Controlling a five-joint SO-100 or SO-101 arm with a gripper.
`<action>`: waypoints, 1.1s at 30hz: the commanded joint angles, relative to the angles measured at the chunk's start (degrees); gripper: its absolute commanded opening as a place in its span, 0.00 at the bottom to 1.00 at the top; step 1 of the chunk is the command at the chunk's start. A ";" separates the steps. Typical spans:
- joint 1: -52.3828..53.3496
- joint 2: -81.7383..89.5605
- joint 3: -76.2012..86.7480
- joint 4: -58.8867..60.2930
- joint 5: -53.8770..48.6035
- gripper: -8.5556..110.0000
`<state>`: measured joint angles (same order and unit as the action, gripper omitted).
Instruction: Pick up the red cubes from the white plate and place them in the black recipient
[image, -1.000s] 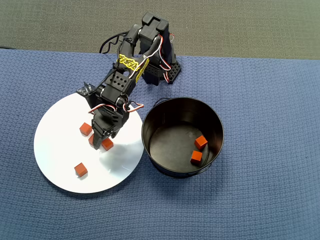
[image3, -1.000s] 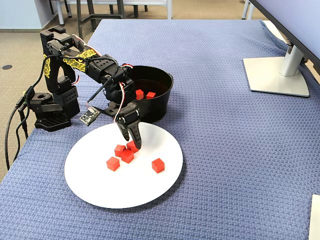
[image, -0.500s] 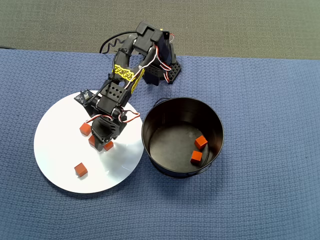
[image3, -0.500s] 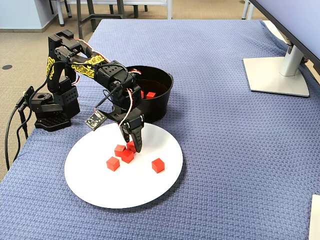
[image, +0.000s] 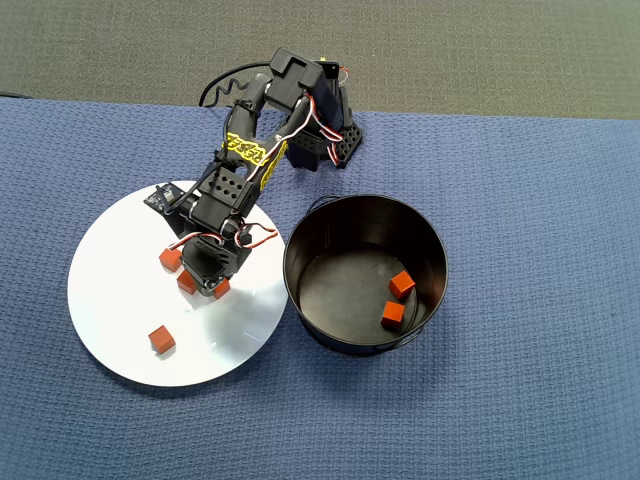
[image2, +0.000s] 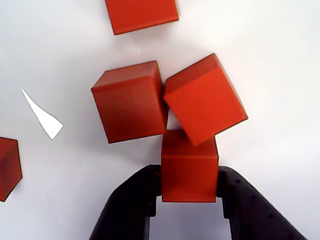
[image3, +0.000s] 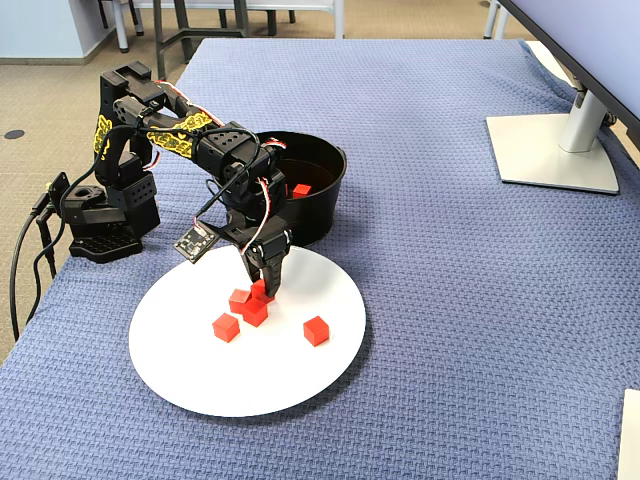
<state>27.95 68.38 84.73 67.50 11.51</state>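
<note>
The white plate (image: 115, 305) (image3: 250, 385) lies left of the black recipient (image: 438, 262) (image3: 322, 200) in the overhead view. Several red cubes rest on the plate: a tight cluster (image: 187, 282) (image3: 255, 313), and loose ones (image: 160, 339) (image: 170, 259) (image3: 316, 330) (image3: 226, 327). My gripper (image2: 189, 176) (image3: 262, 290) (image: 205, 287) is down at the cluster, shut on one red cube (image2: 189, 165), with a finger pressed against each side. Two cubes (image2: 131, 101) (image2: 204, 97) touch it in front. Two more cubes (image: 402, 284) (image: 392, 314) lie inside the recipient.
The arm's base (image3: 100, 215) stands at the left of the blue cloth in the fixed view, behind the plate. A monitor stand (image3: 555, 150) sits far right. The recipient's tall wall rises right beside the plate's rim.
The gripper has come down onto the cube cluster and its fingers have closed round one cube. The cubes on the plate kept their places.
</note>
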 joint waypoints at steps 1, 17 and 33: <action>-0.09 1.23 -3.43 1.05 -0.26 0.07; -4.57 32.43 -6.94 9.58 9.58 0.07; -33.93 47.29 10.02 8.09 -13.80 0.31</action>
<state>-7.91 114.08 95.27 76.20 12.92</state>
